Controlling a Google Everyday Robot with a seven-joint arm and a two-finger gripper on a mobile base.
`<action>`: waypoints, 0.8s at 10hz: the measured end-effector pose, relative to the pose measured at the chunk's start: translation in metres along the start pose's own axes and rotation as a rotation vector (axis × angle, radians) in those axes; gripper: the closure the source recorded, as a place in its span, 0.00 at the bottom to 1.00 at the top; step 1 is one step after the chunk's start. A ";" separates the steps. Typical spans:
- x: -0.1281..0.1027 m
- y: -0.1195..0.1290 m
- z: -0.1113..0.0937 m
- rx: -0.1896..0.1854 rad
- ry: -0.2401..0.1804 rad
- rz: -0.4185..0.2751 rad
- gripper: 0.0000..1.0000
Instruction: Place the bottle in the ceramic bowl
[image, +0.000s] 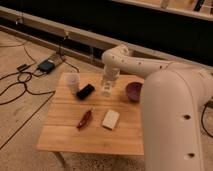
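one arm (170, 110) in shot, big white shell filling the right side, reaching left over the wooden table (90, 137). the gripper (106, 86) points down over the back middle of the tabletop, between the black object (85, 91) and the ceramic bowl (133, 91). there's a pale part at the bottom. can't tell if it's just the gripper's own fingers or a bottle between them, or if its lower end is on the wood or off it.

the bowl is dark maroon and glossy. it sits right of the gripper near the table's back right, partly cut off by the arm shell. gripper and bowl are near each other but apart, and the bottle is not in the bowl.

other stuff on the table:
- pale cup (72, 81), back left, upright, just beside the black object
- black object, flat and slanted, left of the gripper
- red thing (84, 119), thin and long, lying diagonally at centre front
- white block (110, 119), flat rectangle, just right of the red thing, in front of the gripper

on the floor to the left, dark cables (20, 82) run to a small dark box (46, 65) behind the table's back left corner.
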 end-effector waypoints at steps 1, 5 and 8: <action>0.002 -0.011 -0.005 0.007 -0.017 0.023 1.00; 0.002 -0.044 -0.016 0.030 -0.064 0.088 1.00; -0.010 -0.069 -0.016 0.070 -0.096 0.103 1.00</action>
